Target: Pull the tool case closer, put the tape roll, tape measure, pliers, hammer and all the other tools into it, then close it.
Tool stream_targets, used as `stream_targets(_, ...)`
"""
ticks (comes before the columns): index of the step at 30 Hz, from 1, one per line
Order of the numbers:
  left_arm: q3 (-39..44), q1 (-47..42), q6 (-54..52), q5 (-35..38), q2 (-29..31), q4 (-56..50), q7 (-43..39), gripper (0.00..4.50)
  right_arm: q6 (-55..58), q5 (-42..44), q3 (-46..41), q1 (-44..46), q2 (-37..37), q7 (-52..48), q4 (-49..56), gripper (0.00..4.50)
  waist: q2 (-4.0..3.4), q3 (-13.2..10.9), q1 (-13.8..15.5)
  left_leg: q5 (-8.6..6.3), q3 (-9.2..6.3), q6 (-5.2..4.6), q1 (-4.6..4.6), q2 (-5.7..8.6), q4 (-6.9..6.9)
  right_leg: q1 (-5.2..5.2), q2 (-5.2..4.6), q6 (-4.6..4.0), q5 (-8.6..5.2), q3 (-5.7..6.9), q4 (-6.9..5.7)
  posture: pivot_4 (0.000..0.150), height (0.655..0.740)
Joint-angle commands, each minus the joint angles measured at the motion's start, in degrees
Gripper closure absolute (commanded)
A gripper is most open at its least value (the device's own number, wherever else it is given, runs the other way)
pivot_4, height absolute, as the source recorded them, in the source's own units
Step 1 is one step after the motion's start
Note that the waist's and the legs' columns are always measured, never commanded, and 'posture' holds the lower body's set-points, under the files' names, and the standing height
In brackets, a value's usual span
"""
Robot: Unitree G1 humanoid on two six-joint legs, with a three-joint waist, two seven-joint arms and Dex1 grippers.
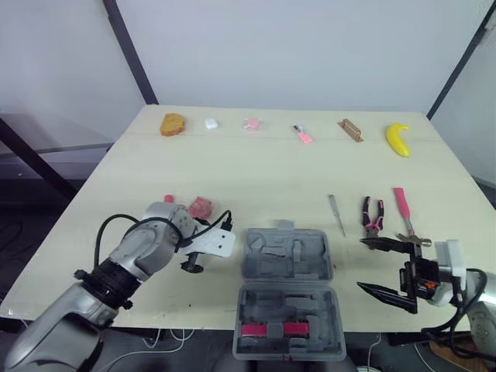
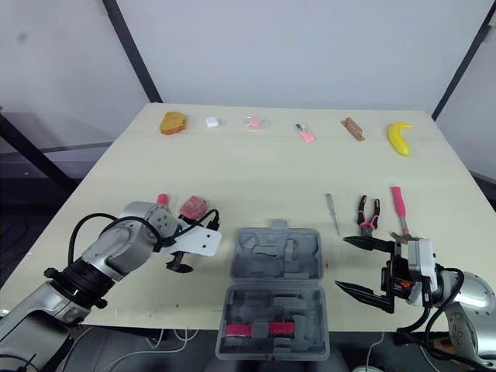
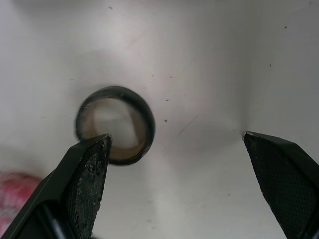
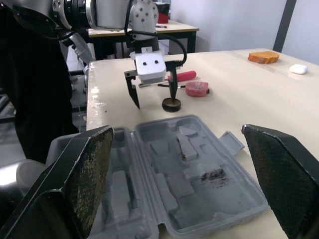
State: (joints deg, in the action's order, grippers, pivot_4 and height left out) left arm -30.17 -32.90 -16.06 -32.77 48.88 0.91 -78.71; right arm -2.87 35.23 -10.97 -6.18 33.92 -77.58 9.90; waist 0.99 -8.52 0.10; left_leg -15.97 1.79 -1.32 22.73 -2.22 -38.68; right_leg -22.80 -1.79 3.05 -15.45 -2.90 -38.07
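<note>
Grey tool case (image 1: 288, 298) open at table's (image 1: 256, 170) 6 o'clock | left gripper (image 3: 175, 135) above tape roll (image 3: 115, 125), case's 9 o'clock, fingers wide, empty, likely aligning to grasp | right gripper (image 1: 362, 264), case's 3 o'clock, fingers wide, empty, idle.

This looks like a robotics test lab, not anyone's workshop: bare white walls (image 1: 294, 46), black metal frame struts (image 1: 129, 50), and a pale table (image 1: 256, 167) with a banana (image 1: 397, 139), a piece of bread (image 1: 173, 124) and an open tool case (image 1: 288, 294) set out tidily. Cables (image 1: 159, 337) hang under the table's edge, and another table (image 4: 169, 27) stands nearby.
</note>
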Motion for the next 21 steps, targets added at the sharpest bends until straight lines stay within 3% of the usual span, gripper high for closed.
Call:
stream_targets(1,-0.52,-0.87,0.84,-0.68,-0.97,1.38,0.45,0.52,-1.17,0.42,-0.43,0.89,-0.06,0.30,0.22,0.00,0.00,0.00,0.03,0.00,0.00,0.00,0.00,0.00,0.00,0.00,0.00,0.00,0.00,0.00,0.00,0.150,0.7400)
stream_targets(4,-0.18,-0.85,0.90,0.04,-2.04,1.65,0.23,1.52,-1.28,0.36,-0.29,1.04,-0.10,0.39,0.17,0.00,-0.05,0.03,0.55,0.00,0.03,0.00,-0.02,0.00,-0.05,0.01,0.00,0.00,0.00,0.00,-0.05,0.150,0.7400)
stream_targets(8,0.02,-0.49,0.79,-0.25,-2.25,1.23,0.36,3.21,-2.04,-0.26,0.07,1.70,-0.49,0.66,-0.20,0.00,-0.06,0.03,0.85,0.00,0.00,0.00,-0.01,0.01,-0.17,0.07,-0.01,0.00,0.00,0.07,-0.09,0.150,0.7400)
stream_targets(10,0.07,-0.22,0.87,-0.29,-2.08,1.11,0.49,4.35,-2.10,-0.35,0.24,1.87,-0.72,0.86,-0.20,0.00,-0.07,0.04,0.69,0.00,-0.01,0.00,-0.01,0.01,-0.23,0.10,-0.01,0.00,0.00,0.08,-0.11,0.150,0.7400)
stream_targets(21,3.70,1.30,-0.43,2.71,2.68,-4.34,-2.59,4.45,-1.44,0.00,1.18,2.34,-0.39,0.90,0.29,0.00,-0.09,0.04,0.58,0.00,-0.19,0.00,-0.01,-0.01,-0.26,0.08,0.01,0.00,0.00,0.07,-0.16,0.150,0.7400)
